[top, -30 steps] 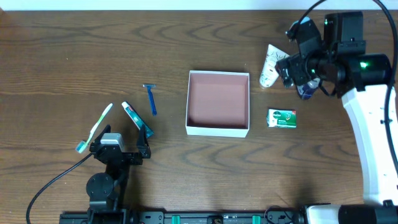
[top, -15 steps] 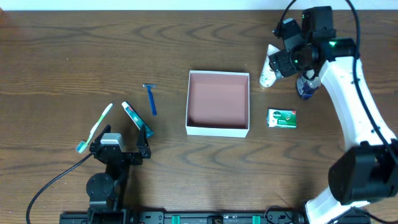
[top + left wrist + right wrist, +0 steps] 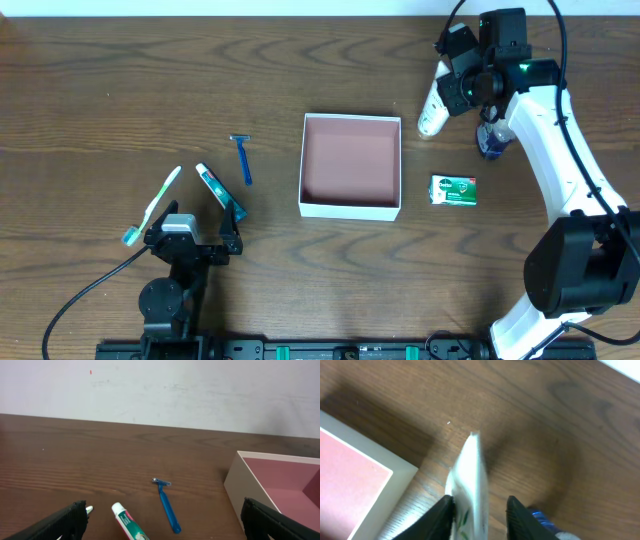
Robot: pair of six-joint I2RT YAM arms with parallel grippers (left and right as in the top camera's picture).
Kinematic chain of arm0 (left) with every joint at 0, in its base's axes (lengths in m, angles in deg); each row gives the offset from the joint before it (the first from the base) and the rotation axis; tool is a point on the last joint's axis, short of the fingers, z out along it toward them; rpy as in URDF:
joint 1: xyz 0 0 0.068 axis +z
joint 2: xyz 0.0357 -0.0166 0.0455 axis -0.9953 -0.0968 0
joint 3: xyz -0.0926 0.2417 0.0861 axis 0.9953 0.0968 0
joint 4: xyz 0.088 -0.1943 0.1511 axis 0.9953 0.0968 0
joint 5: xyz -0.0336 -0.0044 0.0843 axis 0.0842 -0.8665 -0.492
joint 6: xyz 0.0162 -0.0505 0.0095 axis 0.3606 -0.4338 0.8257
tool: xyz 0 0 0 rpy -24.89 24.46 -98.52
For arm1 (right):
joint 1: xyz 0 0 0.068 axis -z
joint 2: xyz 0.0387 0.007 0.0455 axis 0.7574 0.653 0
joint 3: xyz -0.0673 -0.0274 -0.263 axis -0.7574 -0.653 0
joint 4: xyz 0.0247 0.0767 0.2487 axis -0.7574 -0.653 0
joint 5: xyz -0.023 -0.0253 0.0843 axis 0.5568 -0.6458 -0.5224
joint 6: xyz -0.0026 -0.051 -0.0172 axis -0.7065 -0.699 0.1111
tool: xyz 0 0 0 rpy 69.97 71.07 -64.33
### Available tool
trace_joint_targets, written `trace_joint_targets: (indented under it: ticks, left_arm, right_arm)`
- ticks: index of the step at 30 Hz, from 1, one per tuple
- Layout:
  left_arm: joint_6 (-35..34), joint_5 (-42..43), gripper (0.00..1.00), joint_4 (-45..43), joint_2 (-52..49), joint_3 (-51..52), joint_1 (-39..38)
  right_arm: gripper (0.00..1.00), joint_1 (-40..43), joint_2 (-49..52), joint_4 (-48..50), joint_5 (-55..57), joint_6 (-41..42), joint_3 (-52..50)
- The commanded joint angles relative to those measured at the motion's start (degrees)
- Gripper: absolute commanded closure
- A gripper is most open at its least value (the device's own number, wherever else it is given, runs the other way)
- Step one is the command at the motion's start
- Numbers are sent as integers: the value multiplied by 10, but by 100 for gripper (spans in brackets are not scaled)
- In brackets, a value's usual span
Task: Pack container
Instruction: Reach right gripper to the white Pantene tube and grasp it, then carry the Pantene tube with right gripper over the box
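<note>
The container (image 3: pixel 350 209), a square shallow box with white walls and a pink inside, sits mid-table; its corner also shows in the left wrist view (image 3: pixel 240 485) and the right wrist view (image 3: pixel 395 472). Right of it lies a white tube (image 3: pixel 430 110), and my right gripper (image 3: pixel 448 95) is down around it. Seen from the right wrist, the tube (image 3: pixel 470 480) stands between the jaws of the gripper (image 3: pixel 480 510): one finger touches it, the other has a narrow gap. My left gripper (image 3: pixel 195 238) rests wide open at the front left, holding nothing.
A toothbrush (image 3: pixel 152 205), a toothpaste tube (image 3: pixel 218 190) and a blue razor (image 3: pixel 243 160) lie left of the container. A green soap box (image 3: pixel 453 190) lies to its right. A small blue item (image 3: pixel 490 145) sits beside the right gripper.
The right arm swung left and down onto the white tube, and its jaws narrowed around it. The left arm has not moved.
</note>
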Motion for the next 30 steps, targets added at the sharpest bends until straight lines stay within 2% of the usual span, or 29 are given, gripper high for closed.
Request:
trace_joint_targets:
  ticks: [1,5,6,12,18,30]
  left_arm:
    - [-1,10,2,21,3,9,3]
    - [-1,10,2,21,3,9,3]
    - [-1,10,2,21,3,9,3]
    - [-1,10,2,21,3,9,3]
    - [-1,10,2,21,3,9,3]
    - [-1,10,2,21,3,9,3]
  right_arm:
    - [77,2,1,1,-1,-2,9]
    - [98,0,1,-5,-1,0,9]
    - [99,0,1,-6,-1,5,9]
    - [99,0,-12,-19,-13,30,20]
    - [99,0,-66,-62,-66,47,74]
    - [99,-33,-218,-84,-93,178,96]
